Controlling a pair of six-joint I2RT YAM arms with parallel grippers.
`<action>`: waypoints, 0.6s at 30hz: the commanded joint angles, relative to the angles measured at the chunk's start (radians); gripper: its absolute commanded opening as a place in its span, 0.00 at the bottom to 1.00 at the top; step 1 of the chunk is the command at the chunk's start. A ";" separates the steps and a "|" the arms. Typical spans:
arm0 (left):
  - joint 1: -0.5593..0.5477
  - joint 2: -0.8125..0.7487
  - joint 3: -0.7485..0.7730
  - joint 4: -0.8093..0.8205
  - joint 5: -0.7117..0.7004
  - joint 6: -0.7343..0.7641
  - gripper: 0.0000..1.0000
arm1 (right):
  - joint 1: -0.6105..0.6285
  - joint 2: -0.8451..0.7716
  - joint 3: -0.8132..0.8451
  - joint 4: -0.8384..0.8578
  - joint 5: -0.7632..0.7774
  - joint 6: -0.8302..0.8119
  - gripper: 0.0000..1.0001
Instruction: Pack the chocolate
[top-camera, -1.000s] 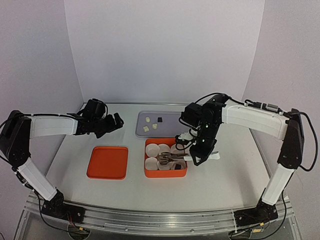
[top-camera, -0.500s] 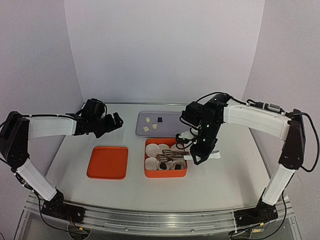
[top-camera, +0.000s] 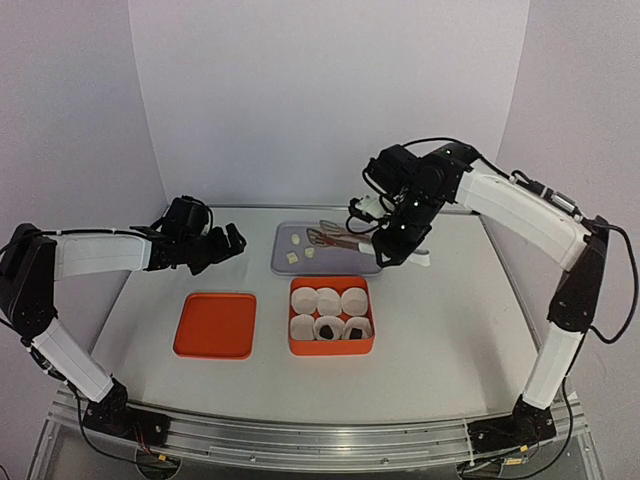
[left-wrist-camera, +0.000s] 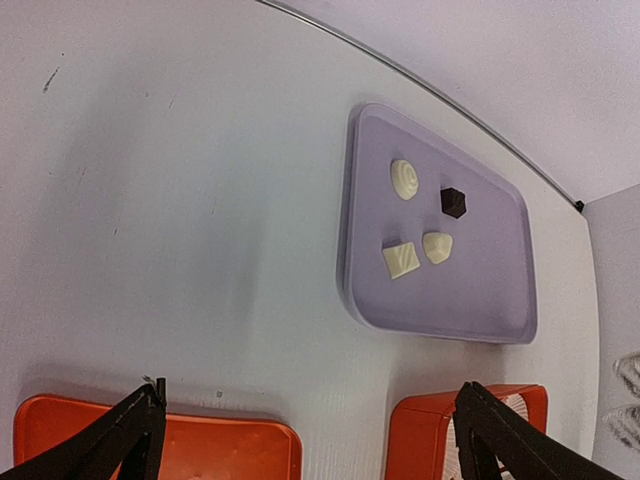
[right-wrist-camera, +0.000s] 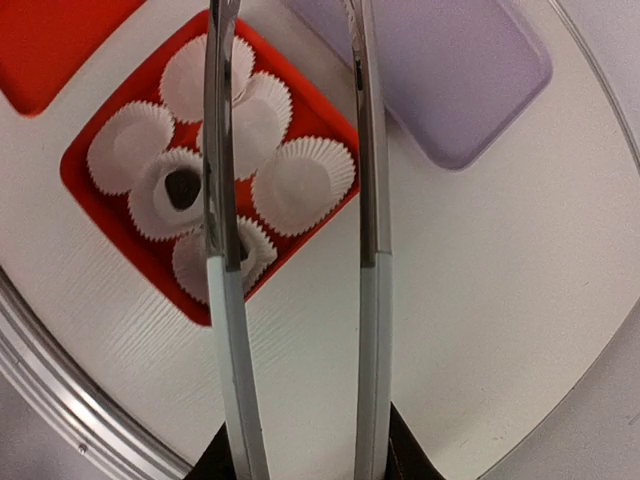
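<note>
On the lavender tray (left-wrist-camera: 470, 300) lie three cream chocolates (left-wrist-camera: 404, 179) and one dark chocolate (left-wrist-camera: 453, 202). The orange box (top-camera: 330, 350) holds several white paper cups. Its two front cups each hold a dark chocolate (top-camera: 327, 329), seen again in the right wrist view (right-wrist-camera: 181, 187). My right gripper (top-camera: 400, 245) is shut on white-handled metal tongs (top-camera: 345, 232), held above the tray (top-camera: 345, 262). The tongs' arms (right-wrist-camera: 365, 200) stand apart with nothing between them. My left gripper (top-camera: 225, 245) hovers open over the table left of the tray, holding nothing.
An orange lid (top-camera: 215, 325) lies flat left of the box. In the left wrist view the lid (left-wrist-camera: 150, 445) and the box corner (left-wrist-camera: 420, 440) show at the bottom. White walls close the back and sides.
My right arm has lifted the tongs out of the orange box and carried them back over the lavender tray. The left arm has not moved.
</note>
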 joint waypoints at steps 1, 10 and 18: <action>-0.004 -0.037 0.022 0.008 -0.025 -0.018 1.00 | -0.083 0.199 0.229 0.057 0.068 0.134 0.31; -0.004 -0.011 0.055 -0.016 -0.027 -0.014 1.00 | -0.099 0.530 0.580 0.063 0.086 0.311 0.32; -0.004 0.028 0.068 -0.015 -0.006 -0.015 1.00 | -0.108 0.640 0.665 0.091 0.035 0.359 0.34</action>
